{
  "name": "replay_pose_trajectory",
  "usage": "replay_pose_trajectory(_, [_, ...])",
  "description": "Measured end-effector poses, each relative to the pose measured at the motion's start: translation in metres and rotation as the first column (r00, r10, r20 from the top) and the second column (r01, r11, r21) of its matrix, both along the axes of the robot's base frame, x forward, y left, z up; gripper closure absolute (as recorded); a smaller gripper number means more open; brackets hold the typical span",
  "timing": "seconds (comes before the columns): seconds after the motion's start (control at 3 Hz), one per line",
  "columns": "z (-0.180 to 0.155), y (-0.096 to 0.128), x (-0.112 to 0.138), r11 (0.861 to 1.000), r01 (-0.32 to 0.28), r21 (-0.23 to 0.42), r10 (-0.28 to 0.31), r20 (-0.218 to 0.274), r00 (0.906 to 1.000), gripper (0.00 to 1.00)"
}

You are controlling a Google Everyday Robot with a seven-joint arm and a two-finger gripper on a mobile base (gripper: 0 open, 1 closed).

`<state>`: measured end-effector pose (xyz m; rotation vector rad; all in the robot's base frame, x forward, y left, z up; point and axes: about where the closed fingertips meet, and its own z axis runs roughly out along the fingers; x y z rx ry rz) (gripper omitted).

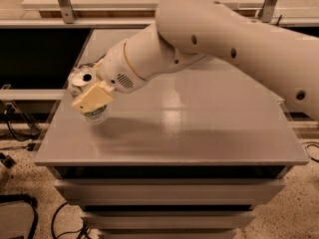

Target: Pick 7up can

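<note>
The 7up can (93, 114) is white and silver with green markings. Its silver top (80, 77) tilts toward the camera, near the left edge of the grey table (189, 133). My gripper (89, 96) is shut on the can, with a tan finger pad (92, 98) pressed on its front side. The other finger is hidden behind the can. The can's base hangs a little above the tabletop, over its shadow. The big white arm reaches in from the upper right.
The table's left edge (50, 128) is close to the can, and its front edge (169, 162) is nearer the camera. Drawers (169, 190) sit below the top. Cables (20, 128) lie on the floor at left. A shelf with metal posts (62, 4) runs behind.
</note>
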<state>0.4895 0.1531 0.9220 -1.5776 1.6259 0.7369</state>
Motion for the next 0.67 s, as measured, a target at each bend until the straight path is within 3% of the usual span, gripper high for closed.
replay_pose_trajectory(0.67, [0.024, -0.017, 0.023, 0.999, 0.016, 0.029, -0.016, 0.019, 0.9997, 1.00])
